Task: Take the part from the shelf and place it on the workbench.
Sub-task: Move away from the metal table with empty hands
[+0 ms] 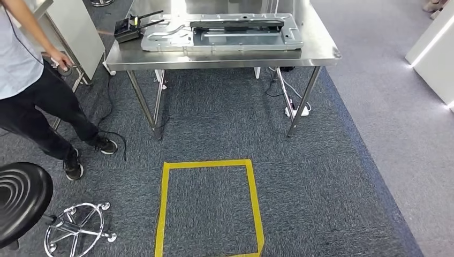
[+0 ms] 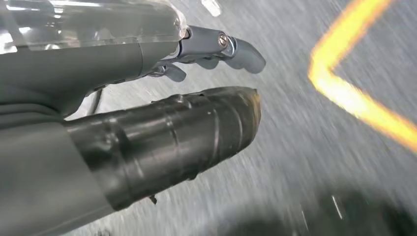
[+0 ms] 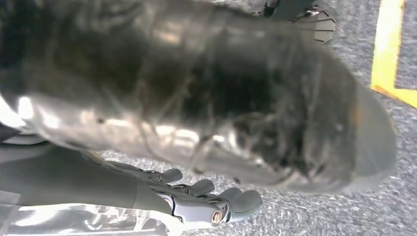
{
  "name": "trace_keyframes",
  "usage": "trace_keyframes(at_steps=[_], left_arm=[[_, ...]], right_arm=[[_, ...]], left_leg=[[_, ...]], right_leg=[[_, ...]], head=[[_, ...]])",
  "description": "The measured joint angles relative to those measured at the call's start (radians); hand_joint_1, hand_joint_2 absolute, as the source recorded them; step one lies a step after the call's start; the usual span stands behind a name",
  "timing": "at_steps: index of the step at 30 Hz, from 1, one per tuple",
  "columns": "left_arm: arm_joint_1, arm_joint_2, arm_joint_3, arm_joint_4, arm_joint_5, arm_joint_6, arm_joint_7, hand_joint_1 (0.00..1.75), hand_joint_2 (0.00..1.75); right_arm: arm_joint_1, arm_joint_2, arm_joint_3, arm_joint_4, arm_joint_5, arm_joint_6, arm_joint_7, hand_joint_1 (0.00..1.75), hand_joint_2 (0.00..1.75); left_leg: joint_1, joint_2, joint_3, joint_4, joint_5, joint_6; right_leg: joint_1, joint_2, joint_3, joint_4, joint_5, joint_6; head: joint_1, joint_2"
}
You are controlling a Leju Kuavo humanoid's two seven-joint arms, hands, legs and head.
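A large silver stamped metal part [image 1: 222, 32] lies flat on the steel workbench [image 1: 316, 47], with a long black piece [image 1: 235, 24] resting on top of it. In the left wrist view my left hand [image 2: 147, 118] hangs over the grey carpet. Its thick taped thumb and its fingers [image 2: 231, 49] are apart, with nothing between them. In the right wrist view my right hand [image 3: 196, 108] also hangs over the carpet. Its blurred thumb stands away from the fingers [image 3: 221, 201], and it holds nothing.
A yellow tape square [image 1: 209, 163] marks the carpet in front of the workbench. A person [image 1: 32, 85] stands at the left beside a white cabinet. A black stool [image 1: 21, 198] is near left. A black device with antennas [image 1: 131, 27] sits on the bench's left end.
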Motion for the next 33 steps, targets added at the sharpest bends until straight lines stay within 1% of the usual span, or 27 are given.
trace_keyframes(at_steps=[1, 2, 3, 4, 5, 6, 7, 8, 9, 10, 11, 13, 14, 15, 17, 18, 19, 20, 24, 25, 26, 27, 28, 29, 31, 32, 33], left_arm=[[0.001, 0.002, 0.0, 0.0, 0.0, -0.015, -0.018, 0.0, 0.0], [0.003, 0.005, 0.0, 0.0, 0.0, -0.024, -0.032, 0.0, 0.0], [0.005, 0.007, 0.0, 0.0, 0.0, -0.028, -0.042, 0.0, 0.0], [0.007, 0.01, 0.0, 0.0, 0.0, -0.03, -0.048, 0.0, 0.0], [0.007, 0.012, 0.001, 0.0, 0.0, -0.031, -0.051, 0.0, 0.0], [0.008, 0.014, 0.001, 0.0, 0.0, -0.031, -0.054, 0.0, 0.0], [0.008, 0.016, 0.002, 0.0, 0.0, -0.03, -0.057, 0.0, 0.0], [0.009, 0.018, 0.002, 0.0, 0.0, -0.03, -0.061, 0.0, 0.0], [0.009, 0.019, 0.003, 0.0, 0.0, -0.029, -0.064, 0.0, 0.0], [0.008, 0.02, 0.004, 0.0, 0.0, -0.029, -0.066, 0.0, 0.0], [0.007, 0.021, 0.005, 0.0, 0.0, -0.029, -0.068, 0.0, 0.0], [0.007, 0.022, 0.007, 0.0, 0.0, -0.028, -0.068, 0.0, 0.0], [0.009, 0.023, 0.008, 0.0, 0.0, -0.028, -0.069, 0.0, 0.0], [0.01, 0.023, 0.008, 0.0, 0.0, -0.028, -0.069, 0.0, 0.0], [0.011, 0.023, 0.009, 0.0, 0.0, -0.028, -0.069, 0.0, 0.0], [0.011, 0.024, 0.01, 0.0, 0.0, -0.028, -0.069, 0.0, 0.0], [0.011, 0.024, 0.011, 0.0, 0.0, -0.028, -0.068, 0.0, 0.0], [0.011, 0.026, 0.013, 0.0, 0.0, -0.029, -0.066, 0.0, 0.0], [0.01, 0.034, 0.017, 0.0, 0.0, -0.035, -0.049, 0.0, 0.0], [0.01, 0.035, 0.017, 0.0, 0.0, -0.035, -0.047, 0.0, 0.0], [0.01, 0.035, 0.017, 0.0, 0.0, -0.035, -0.048, 0.0, 0.0], [0.01, 0.034, 0.017, 0.0, 0.0, -0.035, -0.051, 0.0, 0.0], [0.01, 0.034, 0.017, 0.0, 0.0, -0.035, -0.056, 0.0, 0.0], [0.009, 0.033, 0.018, 0.0, 0.0, -0.035, -0.06, 0.0, 0.0], [0.009, 0.034, 0.019, 0.0, 0.001, -0.036, -0.065, 0.0, 0.0], [0.009, 0.034, 0.019, 0.0, 0.001, -0.037, -0.067, 0.0, 0.0], [0.009, 0.034, 0.019, 0.0, 0.001, -0.038, -0.069, 0.0, 0.0]], right_arm=[[0.0, 0.0, 0.0, 0.0, 0.002, -0.001, 0.0, 0.0, 0.0], [0.0, 0.001, 0.0, 0.0, 0.005, -0.001, 0.001, 0.0, 0.0], [0.0, 0.001, 0.001, 0.001, 0.007, -0.001, 0.002, 0.0, 0.0], [0.0, 0.002, 0.001, 0.001, 0.009, -0.001, 0.003, 0.0, 0.0], [0.0, 0.002, 0.002, 0.002, 0.01, -0.001, 0.005, 0.0, 0.0], [0.0, 0.002, 0.004, 0.002, 0.011, 0.0, 0.006, 0.0, 0.0], [-0.002, 0.002, 0.005, 0.002, 0.011, 0.002, 0.007, 0.0, 0.0], [-0.003, 0.002, 0.006, 0.002, 0.011, 0.005, 0.008, 0.0, 0.0], [-0.003, 0.003, 0.006, 0.002, 0.012, 0.008, 0.009, 0.0, 0.0], [-0.004, 0.003, 0.006, 0.003, 0.012, 0.01, 0.009, 0.0, 0.0], [-0.004, 0.004, 0.006, 0.003, 0.012, 0.011, 0.009, 0.0, 0.0], [-0.004, 0.005, 0.006, 0.003, 0.012, 0.011, 0.01, 0.0, 0.0], [-0.004, 0.006, 0.006, 0.003, 0.012, 0.011, 0.01, 0.0, 0.0], [-0.003, 0.006, 0.006, 0.003, 0.012, 0.011, 0.01, 0.0, 0.0], [-0.003, 0.007, 0.006, 0.004, 0.012, 0.011, 0.01, 0.0, 0.0], [-0.003, 0.007, 0.006, 0.005, 0.012, 0.012, 0.01, 0.0, 0.0], [-0.003, 0.008, 0.006, 0.005, 0.012, 0.014, 0.01, 0.0, 0.0], [-0.003, 0.009, 0.006, 0.006, 0.012, 0.018, 0.011, 0.0, 0.0], [-0.004, 0.014, 0.006, 0.008, 0.016, 0.038, 0.023, 0.0, 0.0], [-0.004, 0.015, 0.006, 0.008, 0.019, 0.042, 0.026, 0.0, 0.0], [-0.004, 0.015, 0.007, 0.008, 0.021, 0.044, 0.031, 0.0, 0.0], [-0.004, 0.016, 0.007, 0.009, 0.025, 0.046, 0.035, 0.0, 0.0], [-0.004, 0.016, 0.008, 0.009, 0.029, 0.047, 0.041, 0.0, 0.0], [-0.004, 0.015, 0.009, 0.009, 0.035, 0.047, 0.047, 0.0, 0.0], [-0.003, 0.015, 0.014, 0.009, 0.046, 0.046, 0.063, 0.0, 0.0], [-0.002, 0.015, 0.017, 0.01, 0.051, 0.045, 0.07, 0.0, 0.0], [-0.001, 0.015, 0.02, 0.01, 0.054, 0.044, 0.076, 0.0, 0.0]], left_leg=[[-0.001, 0.001, -0.011, 0.002, 0.007, 0.003], [-0.001, 0.002, -0.022, 0.005, 0.014, 0.003], [-0.002, 0.003, -0.033, 0.009, 0.02, 0.002], [-0.002, 0.004, -0.045, 0.014, 0.025, 0.001], [-0.001, 0.004, -0.056, 0.02, 0.029, 0.0], [-0.001, 0.003, -0.066, 0.027, 0.032, -0.002], [-0.002, 0.003, -0.075, 0.035, 0.034, -0.005], [-0.003, 0.002, -0.081, 0.04, 0.036, -0.01], [-0.005, 0.002, -0.085, 0.044, 0.039, -0.015], [-0.005, 0.002, -0.088, 0.045, 0.042, -0.021], [-0.006, 0.001, -0.09, 0.045, 0.04, -0.024], [-0.007, 0.001, -0.094, 0.044, 0.03, -0.016], [-0.007, 0.0, -0.096, 0.043, 0.031, -0.011], [-0.006, -0.001, -0.097, 0.041, 0.038, -0.01], [-0.004, -0.002, -0.099, 0.038, 0.057, -0.022], [-0.004, -0.003, -0.101, 0.037, 0.061, -0.028], [-0.004, -0.003, -0.101, 0.036, 0.064, -0.031], [-0.004, -0.003, -0.103, 0.038, 0.066, -0.031], [-0.006, -0.004, -0.11, 0.045, 0.067, -0.023], [-0.007, -0.004, -0.109, 0.041, 0.068, -0.019], [-0.002, -0.003, -0.101, 0.026, 0.074, -0.016], [0.002, 0.0, -0.09, 0.005, 0.082, -0.013], [0.007, 0.004, -0.079, -0.016, 0.091, -0.01], [0.012, 0.009, -0.071, -0.033, 0.098, -0.01], [0.013, 0.02, -0.071, -0.038, 0.1, -0.011], [0.015, 0.024, -0.075, -0.035, 0.099, -0.013], [0.019, 0.03, -0.079, -0.029, 0.097, -0.017]], right_leg=[[-0.001, 0.0, -0.02, 0.065, -0.047, 0.003], [-0.001, 0.0, -0.034, 0.124, -0.078, 0.006], [-0.002, 0.0, -0.037, 0.16, -0.089, 0.009], [-0.002, 0.0, -0.023, 0.162, -0.08, 0.01], [-0.003, 0.0, 0.01, 0.124, -0.056, 0.01], [-0.003, 0.0, 0.058, 0.056, -0.029, 0.009], [-0.002, 0.0, 0.106, -0.017, -0.015, 0.005], [0.0, 0.0, 0.139, -0.072, -0.005, -0.001], [0.003, 0.0, 0.156, -0.107, -0.005, -0.007], [0.006, 0.0, 0.157, -0.118, -0.007, -0.014], [0.005, 0.0, 0.153, -0.12, -0.003, -0.018], [0.005, 0.001, 0.149, -0.126, -0.001, -0.022], [0.005, 0.001, 0.148, -0.126, 0.001, -0.024], [0.007, 0.001, 0.145, -0.124, 0.003, -0.027], [0.009, 0.0, 0.139, -0.12, 0.006, -0.033], [0.009, 0.0, 0.136, -0.118, 0.007, -0.035], [0.009, 0.0, 0.133, -0.117, 0.008, -0.037], [0.009, 0.0, 0.131, -0.116, 0.01, -0.037], [0.004, -0.001, 0.125, -0.115, 0.014, -0.034], [0.004, -0.001, 0.126, -0.118, 0.015, -0.032], [0.006, 0.0, 0.129, -0.121, 0.015, -0.03], [0.007, 0.001, 0.131, -0.119, 0.01, -0.026], [0.009, 0.001, 0.126, -0.102, -0.006, -0.022], [0.008, 0.002, 0.11, -0.064, -0.033, -0.017], [-0.002, 0.002, 0.05, 0.052, -0.095, -0.003], [-0.009, 0.002, 0.026, 0.099, -0.111, 0.005], [-0.017, 0.001, 0.017, 0.115, -0.109, 0.014]], head=[[0.001, 0.0], [0.0, 0.0], [0.0, 0.0], [0.0, 0.0], [0.0, 0.0], [0.0, 0.0], [0.0, 0.0], [0.0, 0.0], [0.0, 0.0], [0.0, 0.0], [0.0, 0.0], [0.0, 0.0], [0.0, 0.0], [-0.001, 0.0], [-0.001, 0.0], [0.0, 0.0], [-0.001, 0.0], [0.0, 0.0], [-0.001, 0.0], [-0.001, 0.0], [-0.001, 0.0], [0.0, 0.0], [0.0, 0.0], [0.001, 0.0], [0.001, 0.0], [0.001, 0.0], [0.001, 0.0]])
